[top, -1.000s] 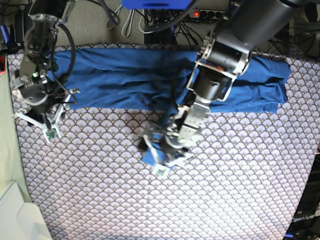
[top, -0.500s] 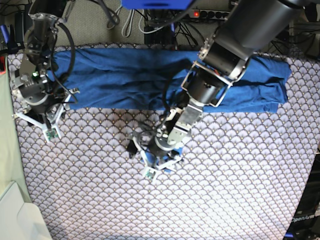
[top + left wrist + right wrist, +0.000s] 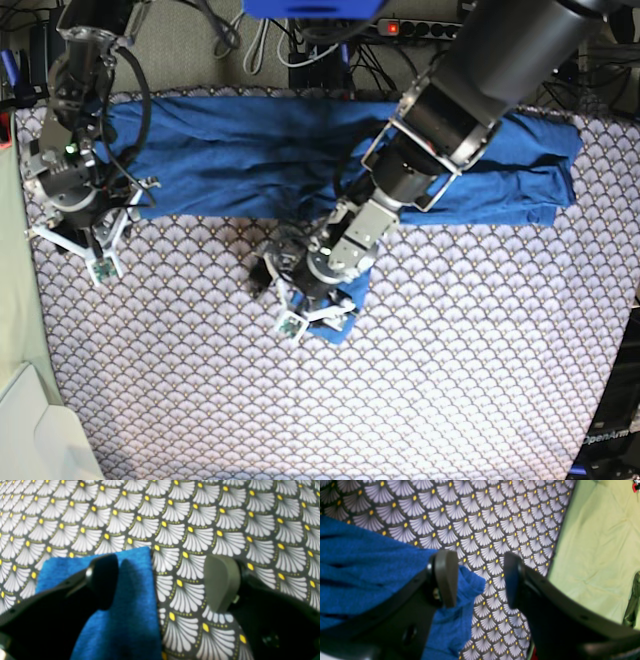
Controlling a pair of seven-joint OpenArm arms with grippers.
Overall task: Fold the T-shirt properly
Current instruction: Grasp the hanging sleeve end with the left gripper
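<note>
Progress: the T-shirt lies as a long flattened band across the far side of the bench; judged from this, a first lengthwise fold is in place, while the crosswise folds into a compact packet remain.
Loose part: one blue strip, probably a sleeve, reaches from the band toward the middle of the bench and is not yet tucked in.
Appearance: plain medium-blue soft knit, no print; shallow wrinkles run along the band, its right end squared off.
Left tool: jaws spread, over the strip's end; one finger stands over the blue cloth, the other over the bare patterned cover; nothing is pinched.
Right tool: jaws parted at the band's left end, one finger over a bunched blue corner, gripping nothing.
Surroundings: scallop-patterned tablecloth; pale green sheet beside it.
</note>
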